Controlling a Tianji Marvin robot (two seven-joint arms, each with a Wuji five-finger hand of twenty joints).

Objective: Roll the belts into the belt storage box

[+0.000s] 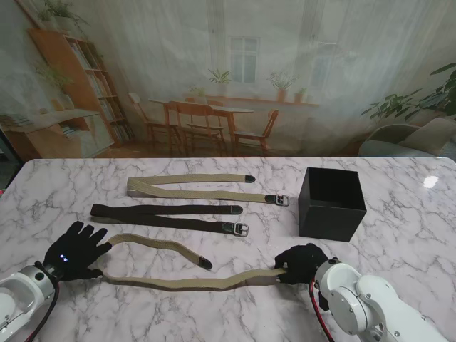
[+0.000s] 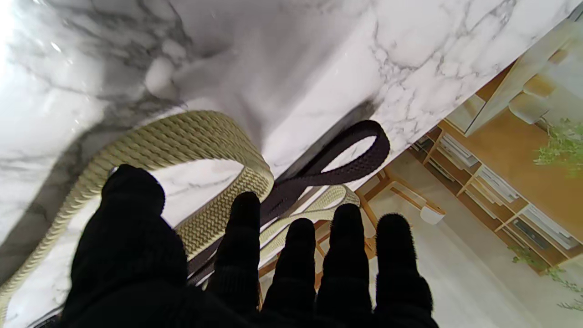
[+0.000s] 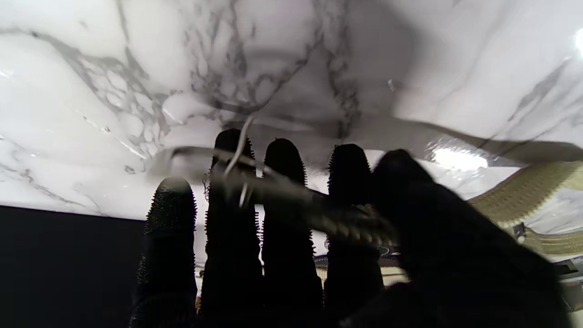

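Note:
Three belts lie on the marble table. The nearest khaki belt (image 1: 178,282) is folded, and its fold (image 2: 205,132) stands up just in front of my left hand (image 1: 71,252), whose fingers (image 2: 246,237) are spread and hold nothing. My right hand (image 1: 303,262) is on that belt's buckle end (image 3: 241,155), which lies across the fingers under the thumb, blurred. The belt's webbing (image 3: 524,191) runs off sideways. The dark brown belt (image 1: 167,216) and a second khaki belt (image 1: 192,187) lie farther from me. The black storage box (image 1: 331,204) stands open just beyond my right hand.
The brown belt's loop (image 2: 360,150) and the far khaki belt's fold (image 2: 328,200) lie past my left fingers. The box's dark wall (image 3: 68,264) is close beside my right hand. The table edge (image 1: 228,159) runs along the far side.

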